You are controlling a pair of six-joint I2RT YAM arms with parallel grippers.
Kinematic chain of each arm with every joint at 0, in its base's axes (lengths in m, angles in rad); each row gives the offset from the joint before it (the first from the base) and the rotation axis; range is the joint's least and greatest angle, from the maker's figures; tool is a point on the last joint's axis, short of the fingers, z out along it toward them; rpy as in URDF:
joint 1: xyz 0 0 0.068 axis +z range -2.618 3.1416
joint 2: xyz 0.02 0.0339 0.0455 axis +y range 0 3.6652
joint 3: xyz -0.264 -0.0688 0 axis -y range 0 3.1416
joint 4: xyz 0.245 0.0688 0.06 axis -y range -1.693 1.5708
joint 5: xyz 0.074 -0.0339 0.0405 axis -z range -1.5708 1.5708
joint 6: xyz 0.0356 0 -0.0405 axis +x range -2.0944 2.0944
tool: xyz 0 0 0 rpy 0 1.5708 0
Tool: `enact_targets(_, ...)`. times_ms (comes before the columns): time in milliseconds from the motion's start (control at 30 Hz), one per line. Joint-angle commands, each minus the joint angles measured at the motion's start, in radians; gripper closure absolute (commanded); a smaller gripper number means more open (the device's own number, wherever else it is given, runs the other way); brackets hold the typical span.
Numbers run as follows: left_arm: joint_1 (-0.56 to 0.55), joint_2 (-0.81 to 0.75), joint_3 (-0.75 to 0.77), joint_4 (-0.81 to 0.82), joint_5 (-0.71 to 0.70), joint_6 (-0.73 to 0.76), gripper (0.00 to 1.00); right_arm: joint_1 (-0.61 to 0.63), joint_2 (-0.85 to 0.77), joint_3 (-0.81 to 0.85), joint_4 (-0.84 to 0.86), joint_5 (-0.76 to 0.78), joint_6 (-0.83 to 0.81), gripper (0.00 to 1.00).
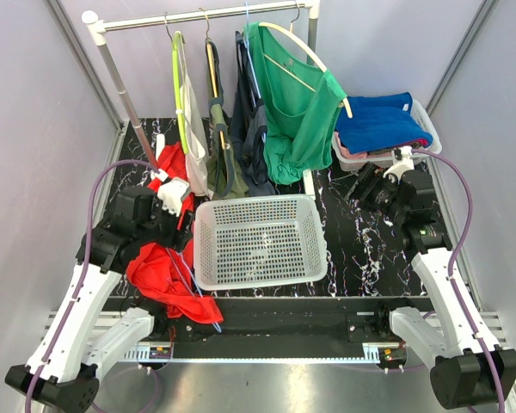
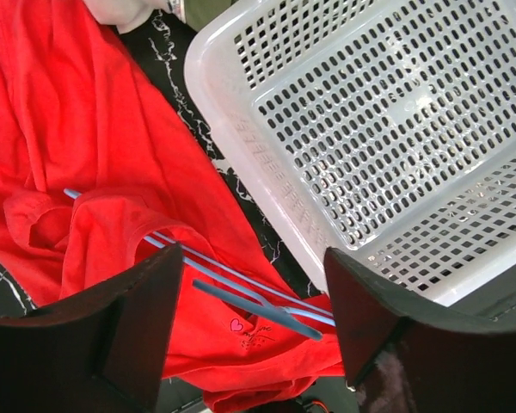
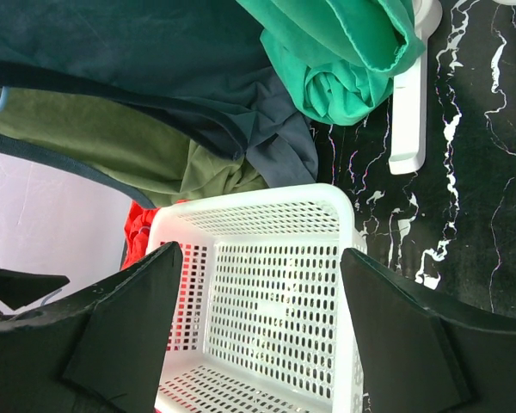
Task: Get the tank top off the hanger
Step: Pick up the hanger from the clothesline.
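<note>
The red tank top lies crumpled on the table just left of the white basket, its near hem reaching past the basket's front left corner. The blue hanger is with it, and its thin bars run under a fold of red cloth, so I judge the garment is not yet off the hanger.

I have the left gripper hanging above that spot, jaws spread and holding nothing. The hanger's bare end sits between the fingers in the wrist view, which looks like a line-up to pinch wire rather than fabric.

The right gripper sits well to the right of the basket, also spread and empty, facing across it. I read that as waiting to take the cloth or the hanger once the left has a hold.
</note>
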Motion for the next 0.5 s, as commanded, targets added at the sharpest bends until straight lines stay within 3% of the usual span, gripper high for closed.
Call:
enact_targets(0,-0.004,-0.015,0.033,0.025,-0.06,-0.023,0.36,0.007,-0.002,0.033,0.015,0.02,-0.018,0.15)
enact_targets(333,-0.004,-0.018,0.04,0.021,-0.107,-0.042,0.64,0.007,0.008,0.035,0.012,0.024,-0.016,0.16)
enact_targets(467,-0.004,-0.02,0.043,0.022,-0.116,-0.04,0.67,0.007,0.003,0.032,0.011,0.026,-0.013,0.16)
